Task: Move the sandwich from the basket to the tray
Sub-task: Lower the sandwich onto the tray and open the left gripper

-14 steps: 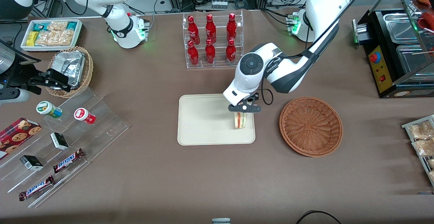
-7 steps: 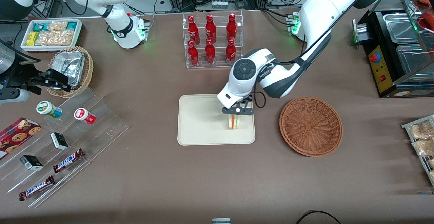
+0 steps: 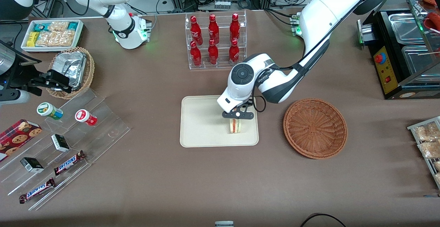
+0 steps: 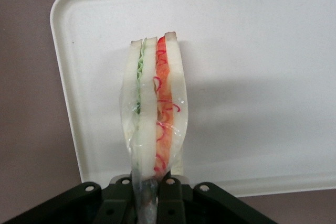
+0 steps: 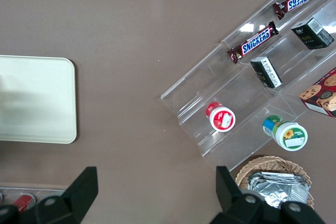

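Note:
My left gripper hangs over the cream tray, near the tray's edge that faces the basket. Its jaws are shut on the sandwich, a plastic-wrapped wedge of white bread with red, orange and green filling. In the left wrist view the sandwich hangs from the gripper by its wrapped end, with the tray below it. Whether it touches the tray I cannot tell. The reddish-brown wicker basket stands beside the tray, toward the working arm's end, with nothing in it.
A clear rack of red bottles stands farther from the front camera than the tray. Toward the parked arm's end are a tan basket with foil, a white bin of snacks and an acrylic step stand with snack items.
The gripper has carried the sandwich sideways over the tray, away from the basket and toward the tray's middle. It also sits slightly lower now.

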Controlling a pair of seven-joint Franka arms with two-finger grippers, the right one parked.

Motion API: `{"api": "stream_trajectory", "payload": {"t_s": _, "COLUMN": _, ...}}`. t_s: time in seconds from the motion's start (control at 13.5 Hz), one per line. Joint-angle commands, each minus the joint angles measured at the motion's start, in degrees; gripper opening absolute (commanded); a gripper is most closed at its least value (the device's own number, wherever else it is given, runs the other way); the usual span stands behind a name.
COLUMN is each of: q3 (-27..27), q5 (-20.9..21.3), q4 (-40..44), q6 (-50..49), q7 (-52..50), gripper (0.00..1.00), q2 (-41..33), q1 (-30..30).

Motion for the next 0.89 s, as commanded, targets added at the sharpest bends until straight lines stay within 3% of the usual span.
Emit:
{"api": "stream_trajectory", "payload": {"t_s": 0.0, "q3": 0.3, "q5": 4.71, "q4": 2.32, "q6": -1.31, "q7": -3.71, "gripper": 0.0, "q2": 2.8, "q1": -1.14}}
{"api": "stream_trajectory", "payload": {"t_s": 0.22, "q3": 0.3, "q5": 5.52, "q4": 2.32, "q6": -0.96, "q7": -5.13, "gripper": 0.0, "q2": 3.24, "q1": -1.14}}
{"api": "stream_trajectory", "payload": {"t_s": 0.3, "q3": 0.3, "q5": 5.26, "q4": 2.41, "q6": -0.44, "q7": -5.56, "gripper": 0.16, "q2": 3.24, "q1": -1.05}}
{"api": "stream_trajectory", "payload": {"t_s": 0.37, "q3": 0.3, "q5": 5.35, "q4": 2.58, "q6": -0.08, "q7": -6.0, "gripper": 0.52, "q2": 3.33, "q1": -1.05}}
{"api": "stream_trajectory", "payload": {"t_s": 0.44, "q3": 0.39, "q5": 5.52, "q4": 2.58, "q6": 0.09, "q7": -6.1, "gripper": 1.0, "q2": 3.33, "q1": -1.05}}
{"api": "stream_trajectory", "payload": {"t_s": 0.81, "q3": 0.3, "q5": 5.52, "q4": 2.67, "q6": 0.45, "q7": -7.5, "gripper": 1.0, "q2": 3.07, "q1": -0.88}}
